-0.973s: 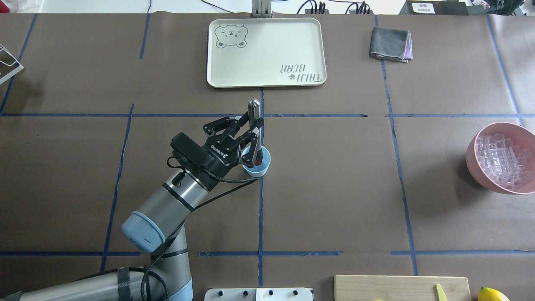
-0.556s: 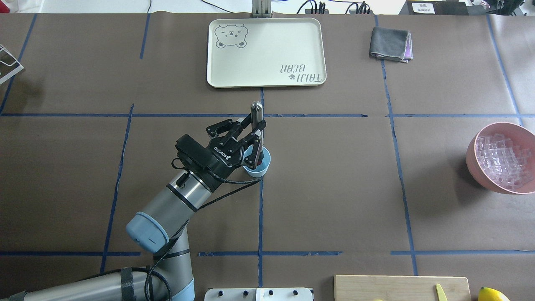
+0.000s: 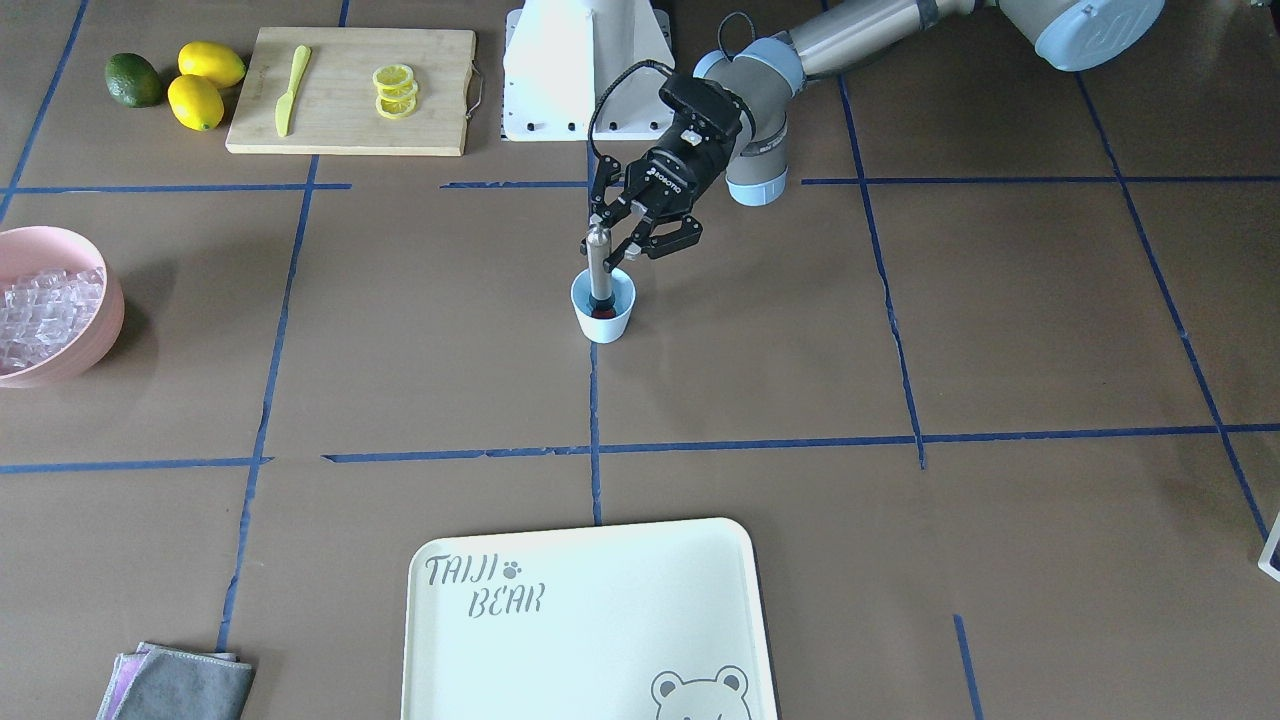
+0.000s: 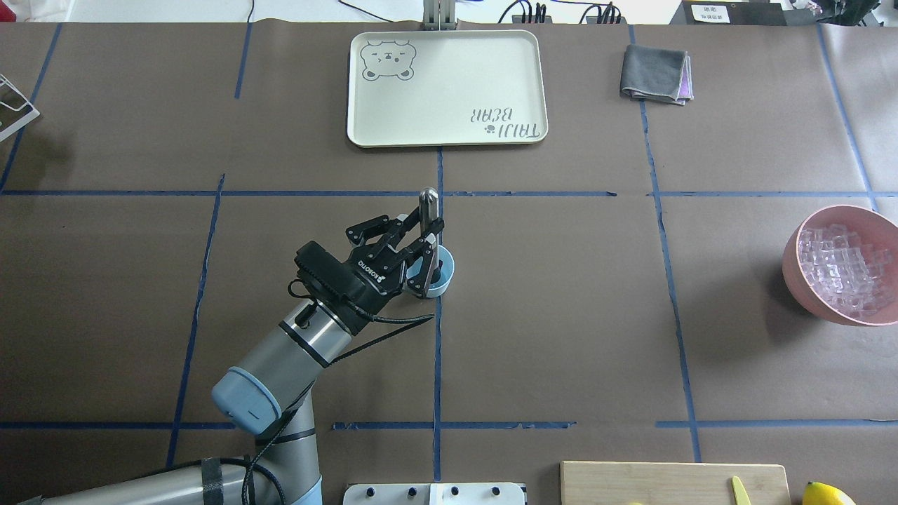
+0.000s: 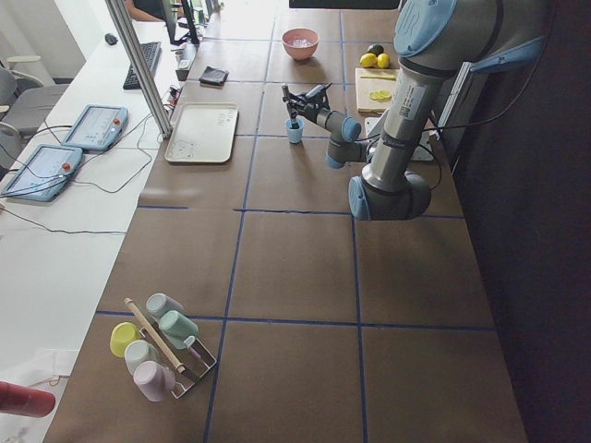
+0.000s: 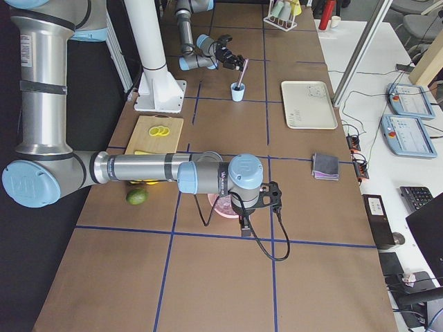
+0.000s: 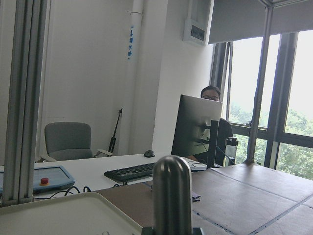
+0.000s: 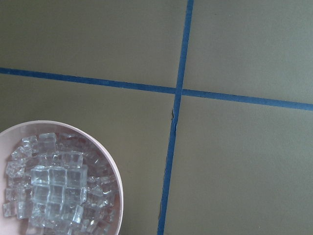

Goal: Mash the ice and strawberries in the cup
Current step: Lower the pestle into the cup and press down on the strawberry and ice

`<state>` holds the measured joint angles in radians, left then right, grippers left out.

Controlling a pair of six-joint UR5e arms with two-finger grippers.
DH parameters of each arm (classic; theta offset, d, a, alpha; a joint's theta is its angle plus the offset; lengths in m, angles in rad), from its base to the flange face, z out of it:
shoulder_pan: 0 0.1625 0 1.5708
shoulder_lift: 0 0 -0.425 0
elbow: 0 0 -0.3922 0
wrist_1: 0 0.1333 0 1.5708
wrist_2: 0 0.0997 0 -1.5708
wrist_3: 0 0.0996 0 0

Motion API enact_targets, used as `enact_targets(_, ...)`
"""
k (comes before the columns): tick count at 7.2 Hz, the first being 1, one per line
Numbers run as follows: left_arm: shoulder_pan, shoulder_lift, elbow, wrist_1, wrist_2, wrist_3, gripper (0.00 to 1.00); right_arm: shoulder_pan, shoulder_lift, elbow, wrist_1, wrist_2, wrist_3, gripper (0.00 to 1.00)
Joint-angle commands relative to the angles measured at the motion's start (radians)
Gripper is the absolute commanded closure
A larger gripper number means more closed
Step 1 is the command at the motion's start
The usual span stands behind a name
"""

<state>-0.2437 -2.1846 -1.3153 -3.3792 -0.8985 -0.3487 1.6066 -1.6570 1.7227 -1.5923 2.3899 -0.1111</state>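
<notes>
Mashing step: your left gripper pinches muddler, tip in cup on probable strawberry; next press straight down

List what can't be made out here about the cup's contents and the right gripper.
- Any ice in the cup: overhead, the left gripper and muddler cover its mouth; front-facing, only a red speck shows.
- Right gripper: seen only in exterior right, tiny beneath its wrist; open or shut unclear.
</notes>
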Motion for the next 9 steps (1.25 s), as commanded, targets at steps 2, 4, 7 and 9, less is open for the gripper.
enact_targets(2, 0.001, 0.002, -0.001, 0.0, 0.0, 0.0, 1.0, 0.001, 0.0, 0.0, 0.0, 0.0, 0.001, 0.0)
enact_targets(4, -0.014, 0.002, -0.027, 0.0, -0.003, -0.001, 1.0, 0.001, -0.001, -0.005, 0.0, 0.0, -0.001, 0.0)
enact_targets(7, -0.095, 0.06, -0.204, 0.047, -0.077, -0.004, 1.0, -0.001, -0.001, -0.014, 0.0, -0.003, -0.001, 0.0)
enact_targets(9, -0.158, 0.066, -0.258, 0.119, -0.159, -0.141, 1.0, 0.001, -0.001, -0.025, 0.008, 0.003, 0.001, 0.0)
